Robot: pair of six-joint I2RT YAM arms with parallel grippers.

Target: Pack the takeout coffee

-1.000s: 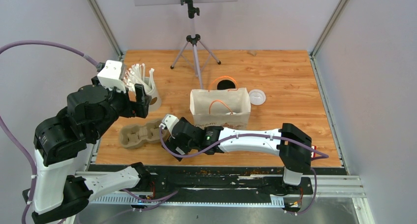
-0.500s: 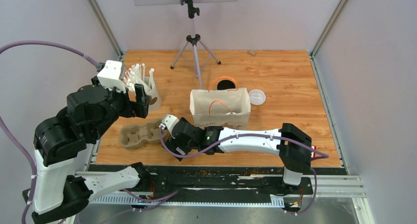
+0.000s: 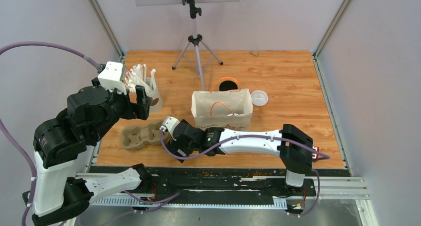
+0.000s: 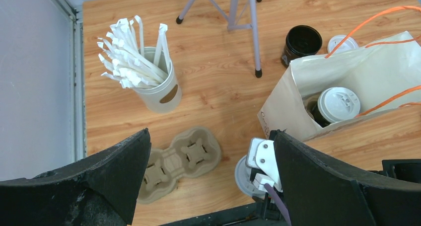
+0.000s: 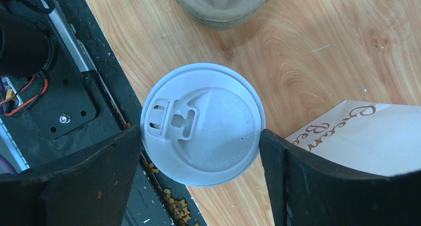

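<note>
A takeout coffee cup with a white lid (image 5: 201,131) stands on the wooden table near its front edge. My right gripper (image 5: 201,136) reaches over it at a slant, open, with one finger on each side close against the lid's rim. In the top view the right gripper (image 3: 170,135) hides this cup. A second lidded cup (image 4: 337,104) stands inside the white paper bag (image 3: 222,117). Behind the bag are a lidless black cup (image 3: 228,85) and a loose white lid (image 3: 259,98). My left gripper (image 4: 211,132) is held high and open at the left, with nothing in it.
A brown pulp carrier (image 3: 140,136) lies left of the right gripper. A white cup of straws (image 3: 151,94) stands at the back left. A tripod (image 3: 197,52) stands at mid back. The black base rail (image 5: 74,87) runs along the table's front edge.
The right jaws have drawn in slightly toward the lid. The left arm has not moved.
</note>
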